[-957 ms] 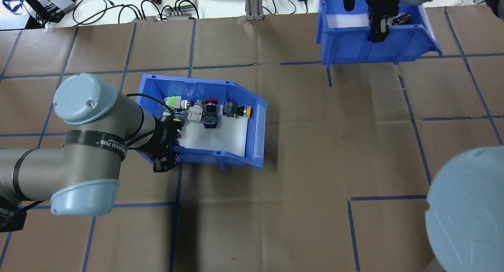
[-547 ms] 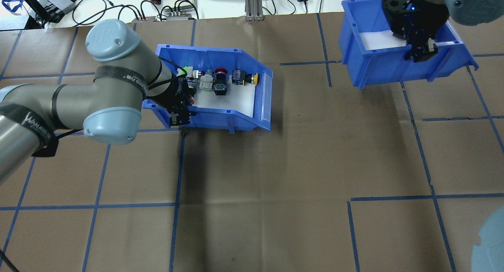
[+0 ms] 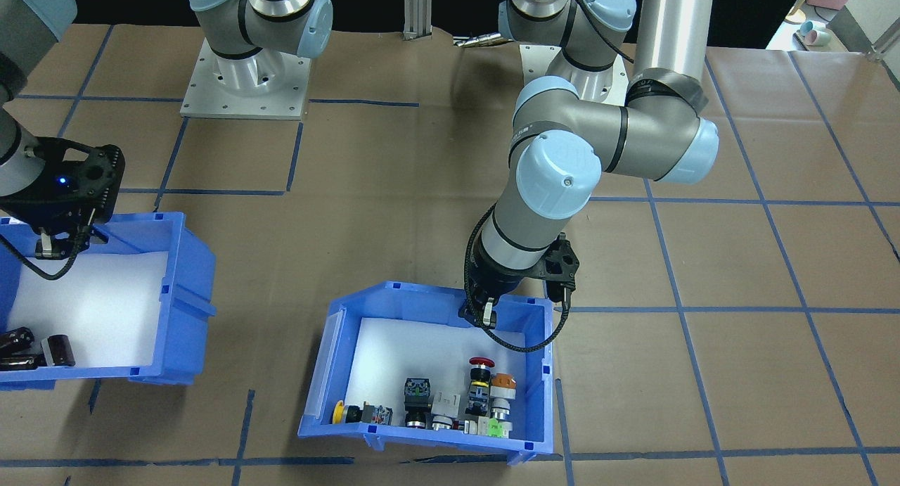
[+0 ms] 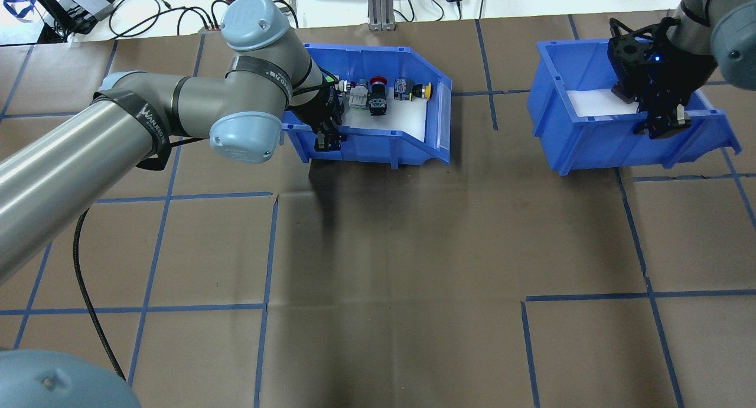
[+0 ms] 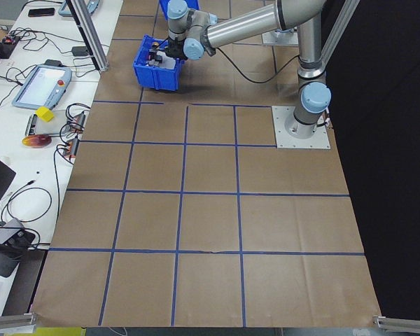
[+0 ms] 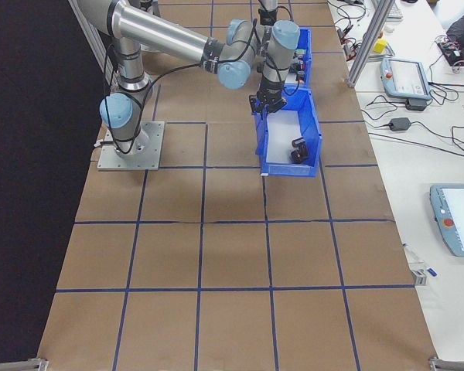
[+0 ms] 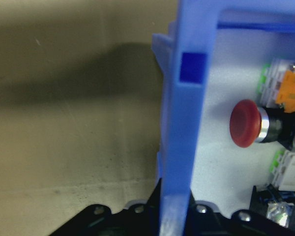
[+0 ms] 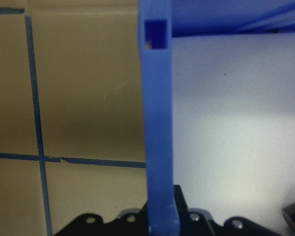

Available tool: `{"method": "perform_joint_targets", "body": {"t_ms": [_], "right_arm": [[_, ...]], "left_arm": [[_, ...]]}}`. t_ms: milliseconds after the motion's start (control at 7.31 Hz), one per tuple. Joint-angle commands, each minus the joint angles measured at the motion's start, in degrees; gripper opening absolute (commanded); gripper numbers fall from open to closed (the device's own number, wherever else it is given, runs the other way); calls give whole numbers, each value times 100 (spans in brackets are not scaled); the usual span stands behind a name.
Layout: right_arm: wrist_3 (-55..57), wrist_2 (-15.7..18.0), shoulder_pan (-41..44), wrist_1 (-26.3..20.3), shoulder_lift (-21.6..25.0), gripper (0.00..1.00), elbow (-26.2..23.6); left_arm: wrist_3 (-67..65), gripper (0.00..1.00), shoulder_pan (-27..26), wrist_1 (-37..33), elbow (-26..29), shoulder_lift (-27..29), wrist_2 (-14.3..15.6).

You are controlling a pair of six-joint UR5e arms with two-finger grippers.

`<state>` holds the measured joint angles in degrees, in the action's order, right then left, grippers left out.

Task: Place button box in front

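Paper-covered brown table [image 4: 378, 248] with blue tape grid takes up most of our view. Left arm's elbow hides part of the blue plastic button box [image 4: 413, 148], which has slid further to the table's far edge than half a second ago. Our left gripper [image 4: 328, 137] is clamped on its near wall. The right gripper [image 4: 664, 123] pinches the other blue bin [image 4: 590, 154], whose dark cylinders [image 3: 42, 349] look blurry.

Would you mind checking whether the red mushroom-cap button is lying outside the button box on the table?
No, the red mushroom-cap button lies inside the button box, on its white liner among the other switches.
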<state>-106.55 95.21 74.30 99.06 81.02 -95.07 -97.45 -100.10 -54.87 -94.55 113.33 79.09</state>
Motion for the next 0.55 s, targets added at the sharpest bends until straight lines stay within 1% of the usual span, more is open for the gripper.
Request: {"method": "perform_joint_targets", "body": {"t_ms": [0, 137, 274, 410], "right_arm": [[11, -64, 14, 121, 194, 8, -318], [-6, -47, 14, 305, 256, 8, -537], [20, -46, 14, 333, 413, 8, -730], [46, -46, 23, 420, 606, 8, -985]], "left_arm": [[-333, 25, -96, 20, 77, 137, -8], [-414, 25, -158, 29, 103, 146, 1], [-554, 26, -185, 29, 103, 137, -8], [-669, 29, -185, 29, 103, 119, -8]]}}
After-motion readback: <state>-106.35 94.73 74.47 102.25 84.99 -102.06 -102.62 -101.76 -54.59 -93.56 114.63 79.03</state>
